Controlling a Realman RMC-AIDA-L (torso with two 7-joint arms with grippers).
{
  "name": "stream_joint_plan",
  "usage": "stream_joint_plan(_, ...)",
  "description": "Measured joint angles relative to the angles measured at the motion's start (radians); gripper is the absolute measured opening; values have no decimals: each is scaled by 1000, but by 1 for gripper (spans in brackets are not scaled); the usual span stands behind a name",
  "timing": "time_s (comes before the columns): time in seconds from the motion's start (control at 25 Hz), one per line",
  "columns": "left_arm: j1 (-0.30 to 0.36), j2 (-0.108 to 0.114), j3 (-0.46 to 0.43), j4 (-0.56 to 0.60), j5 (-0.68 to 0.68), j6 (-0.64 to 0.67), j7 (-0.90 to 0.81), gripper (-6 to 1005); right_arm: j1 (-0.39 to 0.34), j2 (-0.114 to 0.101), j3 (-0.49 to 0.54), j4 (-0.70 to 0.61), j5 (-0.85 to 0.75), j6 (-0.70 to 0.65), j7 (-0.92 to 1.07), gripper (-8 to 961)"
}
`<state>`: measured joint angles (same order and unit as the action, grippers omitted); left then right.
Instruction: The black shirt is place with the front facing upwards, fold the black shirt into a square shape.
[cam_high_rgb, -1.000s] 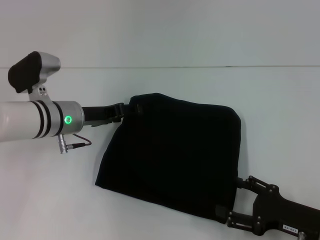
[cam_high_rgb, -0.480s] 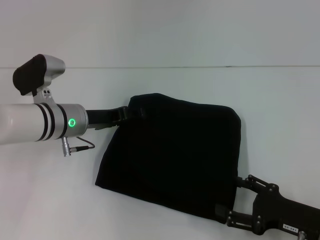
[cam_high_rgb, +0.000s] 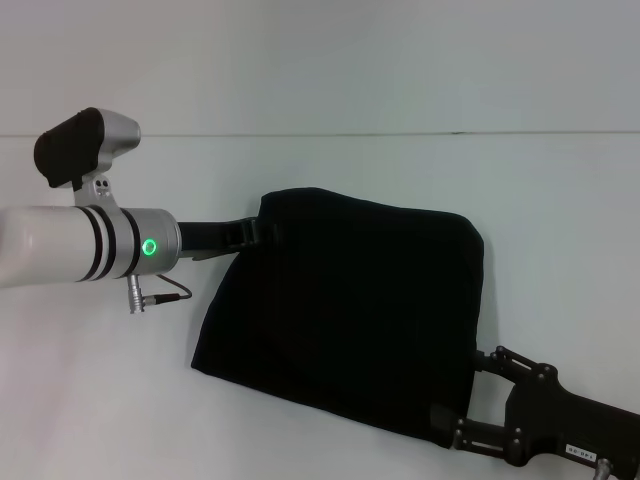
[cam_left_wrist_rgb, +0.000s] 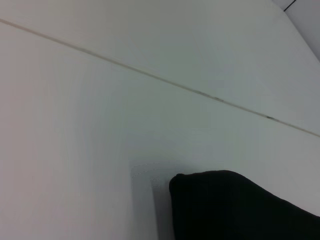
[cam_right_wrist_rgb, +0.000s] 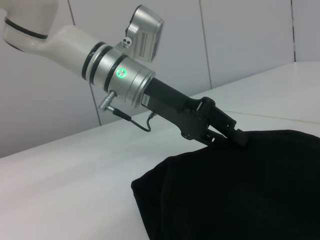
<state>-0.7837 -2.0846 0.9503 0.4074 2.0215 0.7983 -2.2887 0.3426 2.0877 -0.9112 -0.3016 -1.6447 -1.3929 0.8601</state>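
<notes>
The left gripper (cam_high_rgb: 268, 228) is closing its partly open jaws on the far left corner of the black shirt (cam_high_rgb: 350, 310), as the right wrist view shows, with its fingertips at the cloth's edge. The right gripper (cam_high_rgb: 462, 400) is at the shirt's near right corner, one finger on either side of the cloth's edge; the jaws are open and do not pinch it. The shirt lies folded into a rough four-sided shape, plain black side up, around the middle of the white table (cam_high_rgb: 320, 170), tilted slightly.
</notes>
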Motion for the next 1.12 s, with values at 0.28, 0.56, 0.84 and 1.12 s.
stream_joint_plan(0.28,0,-2,-1,1,-7,-1,2,313,0,0,0,-3,0,0,0,914)
stream_joint_plan(0.56,0,-3,-24,-2,-24,-1,-5,68,0,0,1,-5,3,0,0,914)
stream_joint_plan(0.84,36,-12,-162,-13,-27,1,-27,67,7,0,9,-5,5,0,0,914)
stream_joint_plan(1.12,133,-26,-302,-11,-107,58,-17,68,11,0,20,-18,5,1,0,914)
